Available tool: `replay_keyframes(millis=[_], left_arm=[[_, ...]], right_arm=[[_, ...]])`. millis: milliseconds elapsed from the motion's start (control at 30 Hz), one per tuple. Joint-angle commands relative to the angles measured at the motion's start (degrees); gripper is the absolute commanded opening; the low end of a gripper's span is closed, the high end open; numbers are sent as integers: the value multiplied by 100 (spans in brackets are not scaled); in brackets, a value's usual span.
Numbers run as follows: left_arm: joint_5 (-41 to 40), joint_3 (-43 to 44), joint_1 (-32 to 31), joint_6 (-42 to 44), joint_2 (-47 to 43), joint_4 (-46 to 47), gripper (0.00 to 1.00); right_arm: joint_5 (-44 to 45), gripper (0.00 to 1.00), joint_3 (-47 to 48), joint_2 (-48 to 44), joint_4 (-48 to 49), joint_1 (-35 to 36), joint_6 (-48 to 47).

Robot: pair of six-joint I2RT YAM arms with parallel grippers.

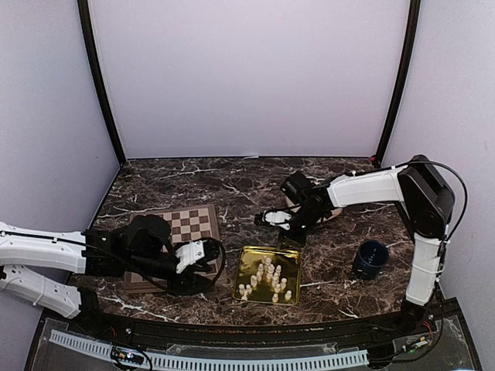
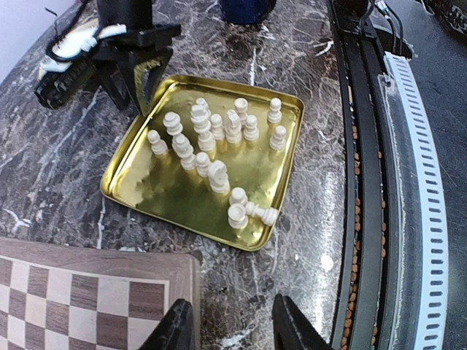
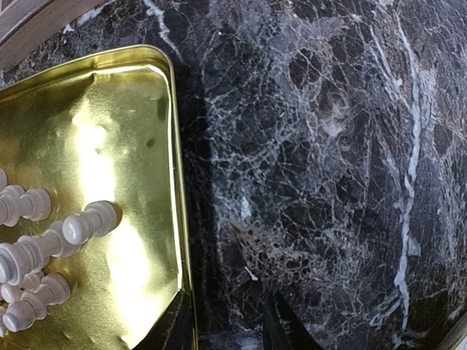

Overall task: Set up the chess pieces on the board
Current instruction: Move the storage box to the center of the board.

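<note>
Dark marble table [image 1: 232,182]. At its left, board [image 1: 192,224], partly under left arm [image 1: 46,251]. Just right of that, gold tray [image 1: 249,263]. Farther right, blue cup [image 1: 371,259]. Over marble beside board's corner, left gripper [image 2: 232,313], fingers apart, empty. At tray's rim, right gripper [image 3: 226,310], fingers apart, nothing between. Cream pieces [image 2: 208,138] clustered in tray (one lying flat).

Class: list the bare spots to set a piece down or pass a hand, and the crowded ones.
Free: marble between the gold tray and blue cup; marble behind the board; the board's far squares. Crowded: the tray, full of chess pieces, with left gripper and right gripper close by.
</note>
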Motion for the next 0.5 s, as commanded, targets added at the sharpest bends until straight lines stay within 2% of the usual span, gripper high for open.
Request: replay_keyframes(millis=[0, 200, 467], left_arm=[[-522, -175, -27, 83, -502, 390, 40], [-1034, -273, -22, 184, -922, 511, 40], [-1218, -235, -24, 135, -974, 529, 41]], right_arm=[[166, 33, 308, 278, -173, 149, 34], [266, 32, 459, 404, -231, 274, 61], [608, 20, 961, 854, -198, 180, 655]])
